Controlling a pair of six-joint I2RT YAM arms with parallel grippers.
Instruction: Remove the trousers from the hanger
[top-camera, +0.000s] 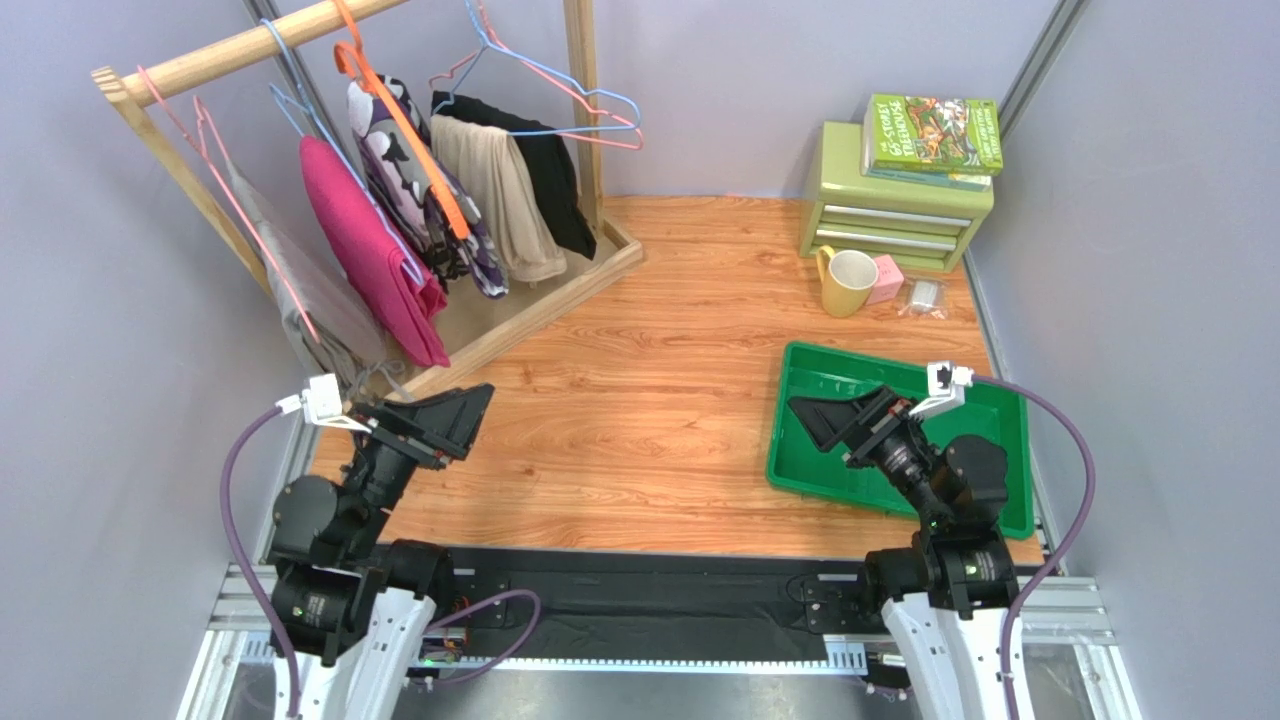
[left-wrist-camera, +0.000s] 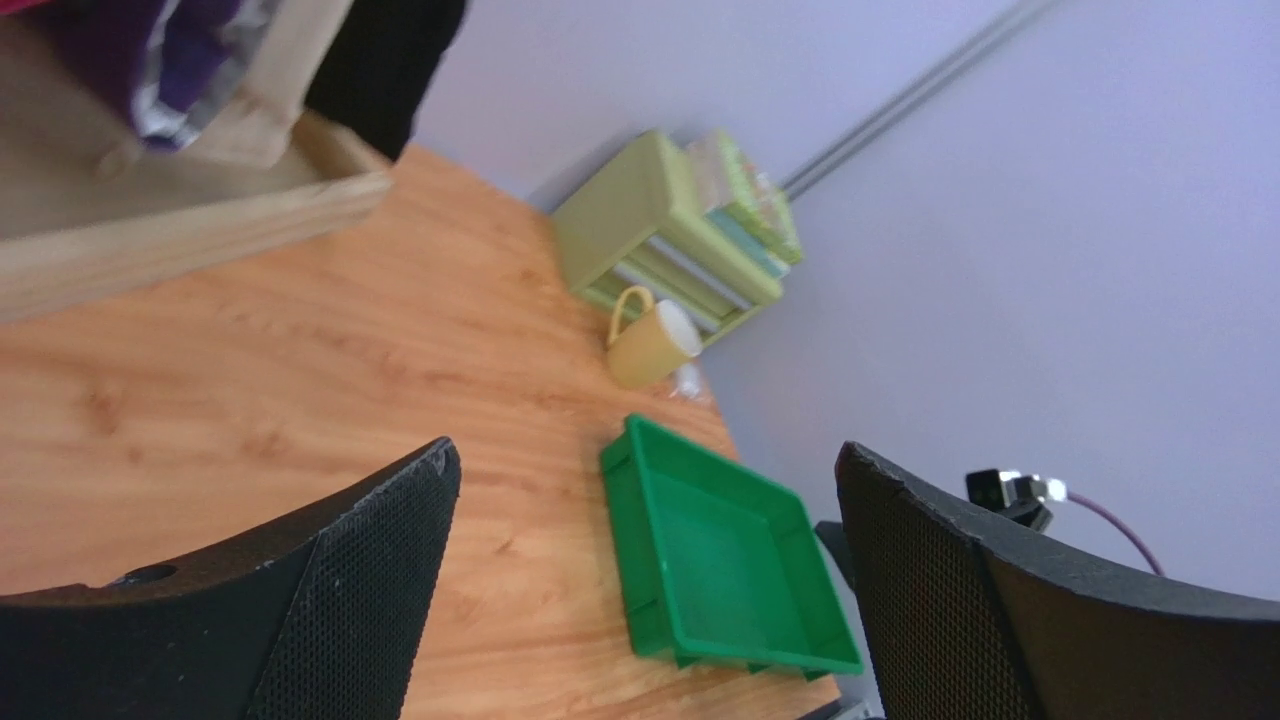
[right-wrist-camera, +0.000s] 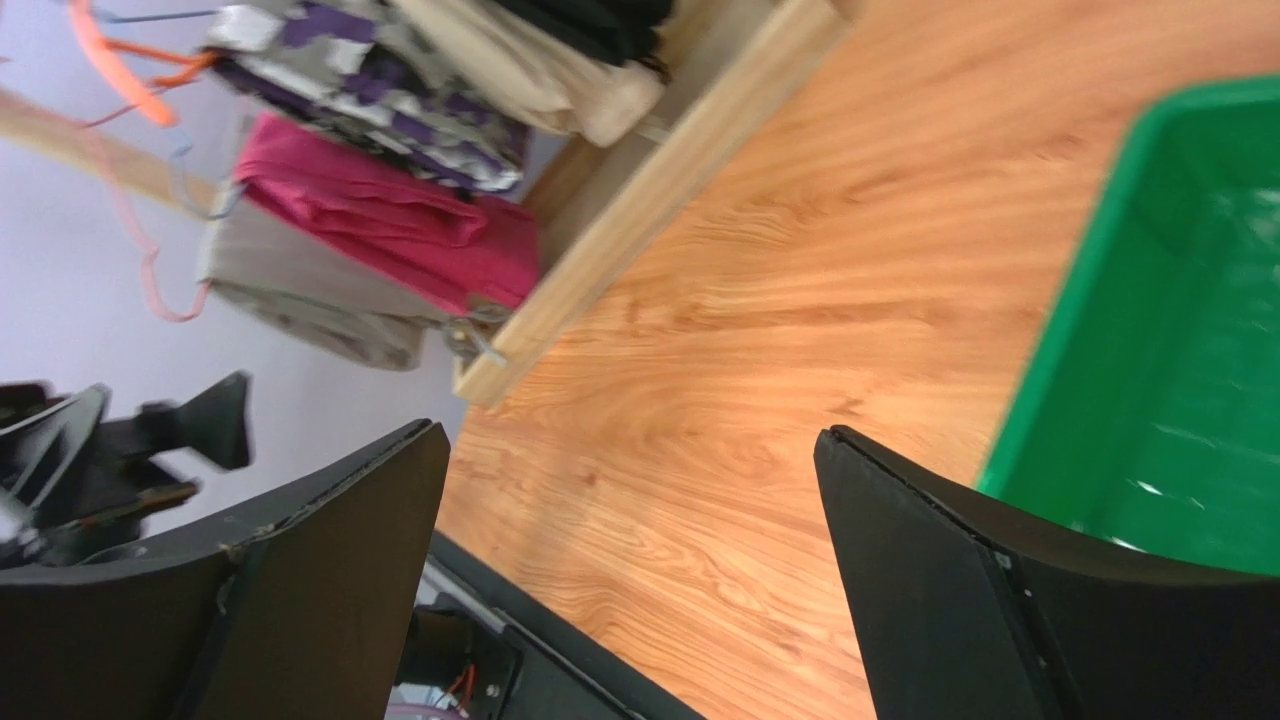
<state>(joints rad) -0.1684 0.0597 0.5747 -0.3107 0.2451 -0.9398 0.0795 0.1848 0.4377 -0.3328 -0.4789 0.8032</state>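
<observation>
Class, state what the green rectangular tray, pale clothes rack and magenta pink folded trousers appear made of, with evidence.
The green tray looks plastic: smooth, slight sheen. The clothes rack seems bare wood: pale, matte. The magenta pink trousers are soft cloth, draping in folds.

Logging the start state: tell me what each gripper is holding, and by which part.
Nothing is held: left gripper and right gripper both stand open and empty.

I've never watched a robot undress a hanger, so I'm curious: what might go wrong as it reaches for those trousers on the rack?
The camouflage trousers hang right beside a beige garment, so the wrong cloth could get grabbed. The pink trousers sit on a thin wire hanger; tugging might pull the hanger off the wooden rail too.
</observation>
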